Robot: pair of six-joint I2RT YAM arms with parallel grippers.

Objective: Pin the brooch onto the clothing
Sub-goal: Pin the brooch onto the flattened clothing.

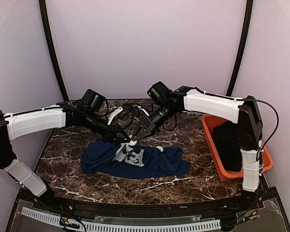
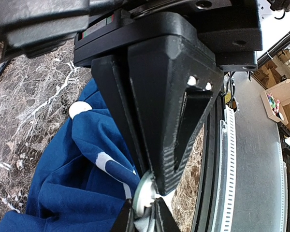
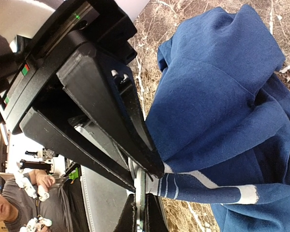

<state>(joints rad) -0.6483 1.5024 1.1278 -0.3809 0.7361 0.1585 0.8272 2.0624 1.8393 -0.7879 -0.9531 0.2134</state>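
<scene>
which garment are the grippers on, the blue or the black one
The navy blue T-shirt on the table: the left gripper and right gripper meet at its print. The black garment lies apart in the orange bin.

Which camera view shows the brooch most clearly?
The left wrist view: the brooch shows part of its round pale face there, close up against the blue T-shirt. The right wrist view shows the brooch only edge-on, as a thin line. The top external view shows the brooch only as a tiny pale speck.
</scene>
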